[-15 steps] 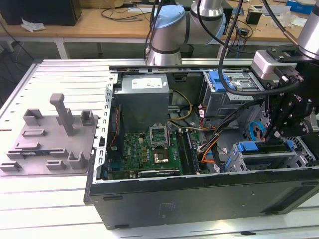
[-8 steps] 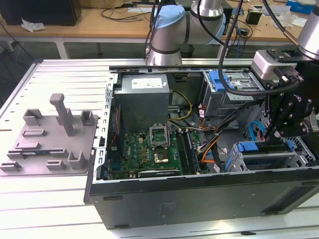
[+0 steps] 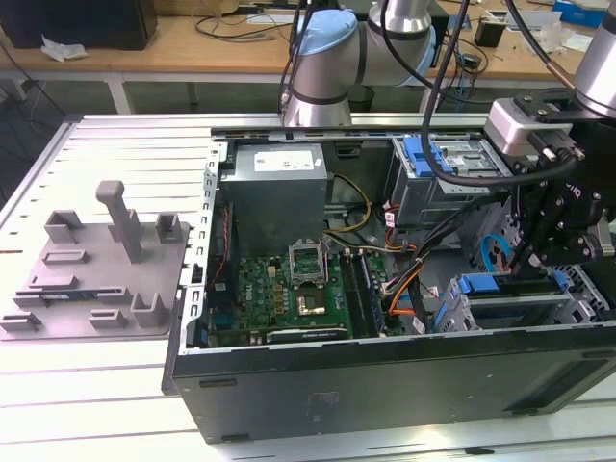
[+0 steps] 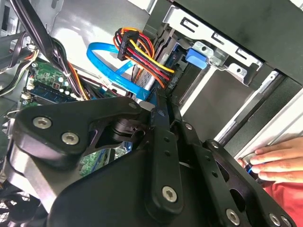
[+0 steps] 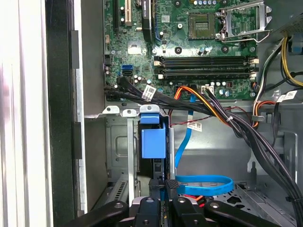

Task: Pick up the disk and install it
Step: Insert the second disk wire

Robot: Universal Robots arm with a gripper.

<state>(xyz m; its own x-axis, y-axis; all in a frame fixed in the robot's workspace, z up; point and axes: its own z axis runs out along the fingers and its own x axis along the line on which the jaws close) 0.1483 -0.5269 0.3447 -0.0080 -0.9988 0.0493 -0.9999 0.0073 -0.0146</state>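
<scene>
The disk (image 3: 515, 306), silver with blue rails at both ends, sits in the metal drive cage (image 3: 450, 313) at the exterior view's right end of the open computer case. My black gripper (image 3: 537, 262) hangs straight above it. In the first wrist view the disk (image 5: 159, 168) is seen edge-on as a thin dark slab below the blue latch piece (image 5: 154, 142), and my gripper (image 5: 165, 182) has its fingertips drawn together on that edge. In the second wrist view the gripper linkage (image 4: 158, 113) points toward the cage and its blue latch (image 4: 196, 56).
A person's hand (image 4: 278, 163) holds a small dark object outside the case, away from the gripper. Blue data cable (image 5: 203, 182) and bundled power wires (image 4: 142, 52) lie beside the cage. The motherboard (image 3: 289, 289), the grey power-supply box (image 3: 277, 188) and a grey fixture plate (image 3: 96, 260) lie toward the exterior view's left.
</scene>
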